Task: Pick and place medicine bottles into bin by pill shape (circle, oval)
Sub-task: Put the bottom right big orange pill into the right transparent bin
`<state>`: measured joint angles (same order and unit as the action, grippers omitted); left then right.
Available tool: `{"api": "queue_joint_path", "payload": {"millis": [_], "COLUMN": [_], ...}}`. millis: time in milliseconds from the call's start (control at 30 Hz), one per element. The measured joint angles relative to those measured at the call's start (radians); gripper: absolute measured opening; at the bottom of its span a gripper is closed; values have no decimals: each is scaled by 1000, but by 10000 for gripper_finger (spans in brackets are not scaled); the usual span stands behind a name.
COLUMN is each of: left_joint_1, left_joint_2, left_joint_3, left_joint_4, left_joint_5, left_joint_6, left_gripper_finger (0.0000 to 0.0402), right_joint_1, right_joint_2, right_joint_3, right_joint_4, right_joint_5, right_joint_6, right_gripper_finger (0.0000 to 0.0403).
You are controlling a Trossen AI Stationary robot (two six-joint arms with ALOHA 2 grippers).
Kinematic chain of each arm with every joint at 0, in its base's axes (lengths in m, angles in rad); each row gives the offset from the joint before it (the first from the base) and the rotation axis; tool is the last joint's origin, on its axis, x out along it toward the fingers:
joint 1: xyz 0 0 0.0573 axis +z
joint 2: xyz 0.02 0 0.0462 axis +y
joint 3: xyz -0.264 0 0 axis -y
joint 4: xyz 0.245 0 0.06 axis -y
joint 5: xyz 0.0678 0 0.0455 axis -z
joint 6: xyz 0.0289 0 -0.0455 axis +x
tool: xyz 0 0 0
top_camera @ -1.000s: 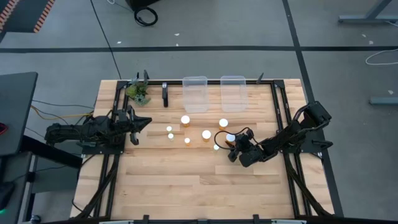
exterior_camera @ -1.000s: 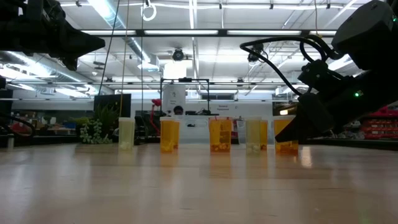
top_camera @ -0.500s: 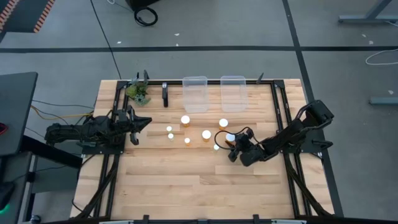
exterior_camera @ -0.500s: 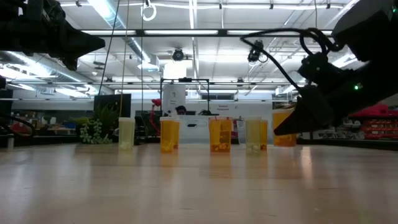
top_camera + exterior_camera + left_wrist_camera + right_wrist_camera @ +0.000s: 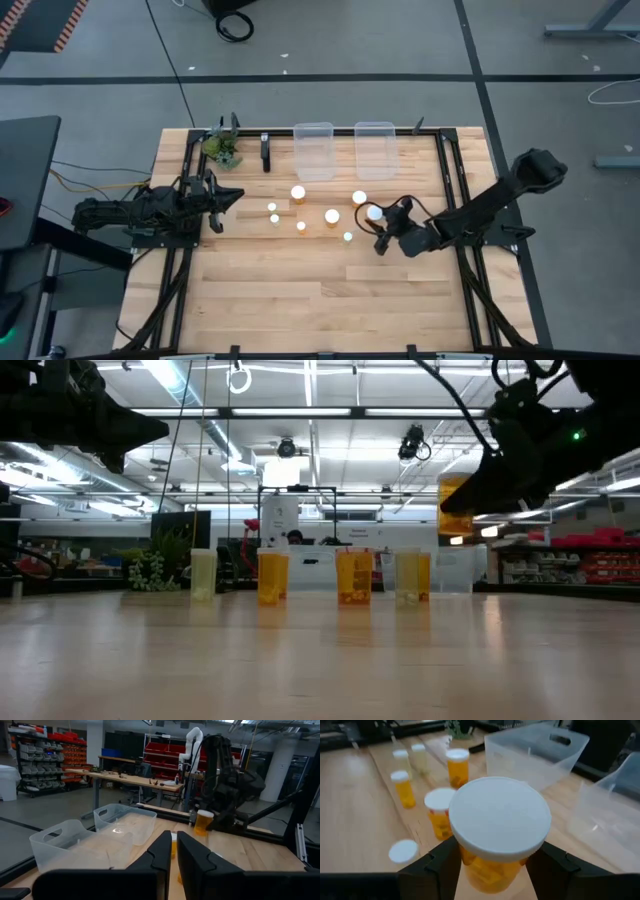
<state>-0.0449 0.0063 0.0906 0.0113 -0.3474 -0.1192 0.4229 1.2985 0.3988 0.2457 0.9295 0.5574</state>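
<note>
Wooden table [image 5: 300, 300] in a workshop with shelving behind. Right gripper [image 5: 378, 232] pinched an upright bottle [image 5: 455, 500], cap up, aloft beyond standing bottles [image 5: 298, 193]; left gripper [image 5: 228, 197], pressed together, waited near bins [image 5: 313, 150].

right gripper [image 5: 377, 222] raised, jaws clamped; left gripper [image 5: 232, 196] parked.

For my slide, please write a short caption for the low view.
The right gripper holds a medicine bottle above the wooden table; several bottles stand behind.
</note>
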Motion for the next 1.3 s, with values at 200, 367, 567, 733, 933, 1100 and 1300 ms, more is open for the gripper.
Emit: {"api": "queue_joint_path", "payload": {"millis": [200, 367, 567, 733, 933, 1100, 1300], "left_joint_1": [0, 0, 0, 0, 0, 0, 0], "left_joint_2": [0, 0, 0, 0, 0, 0, 0], "left_joint_3": [0, 0, 0, 0, 0, 0, 0], "left_joint_4": [0, 0, 0, 0, 0, 0, 0], "left_joint_5": [0, 0, 0, 0, 0, 0, 0], "left_joint_6": [0, 1, 0, 0, 0, 0, 0], "left_gripper_finger": [30, 29, 36, 30, 26, 34, 32], "right_joint_1": [-62, -171, -319, -431, -525, -611, -712], "right_joint_2": [-72, -94, -111, -111, -110, -110, -90], "right_joint_3": [0, 0, 0, 0, 0, 13, 110], "right_joint_4": [-21, -18, -10, 3, 65, 65, 13], "right_joint_5": [-10, -98, -211, -296, -371, -416, -480], "right_joint_6": [-81, -154, -229, -275, -345, -377, -450], "right_gripper_finger": [207, 207, 207, 207, 207, 207, 207]}}
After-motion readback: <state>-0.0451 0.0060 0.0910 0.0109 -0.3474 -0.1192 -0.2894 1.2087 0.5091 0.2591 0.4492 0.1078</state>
